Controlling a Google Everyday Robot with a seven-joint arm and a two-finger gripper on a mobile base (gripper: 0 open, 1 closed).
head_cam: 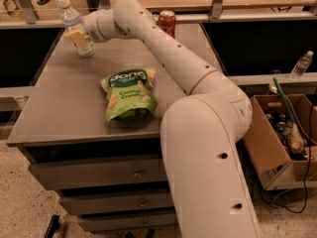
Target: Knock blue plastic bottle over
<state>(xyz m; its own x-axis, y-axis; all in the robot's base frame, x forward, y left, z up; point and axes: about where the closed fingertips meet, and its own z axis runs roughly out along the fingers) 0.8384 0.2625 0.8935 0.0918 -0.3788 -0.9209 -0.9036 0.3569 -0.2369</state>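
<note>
The blue plastic bottle (73, 24), clear with a white cap and a pale label, stands at the far left corner of the grey table (59, 108). It leans slightly, with its cap toward the left. My gripper (78, 35) is at the end of the long white arm that reaches across the table from the right. It is right against the bottle's lower half, on its near right side, and part of the bottle's label area is hidden behind it.
A red drink can (166, 21) stands at the table's far edge, behind my arm. A green snack bag (129, 93) lies in the table's middle. A cardboard box (280, 138) of clutter sits on the floor at right, with another clear bottle (302, 65) on a ledge above it.
</note>
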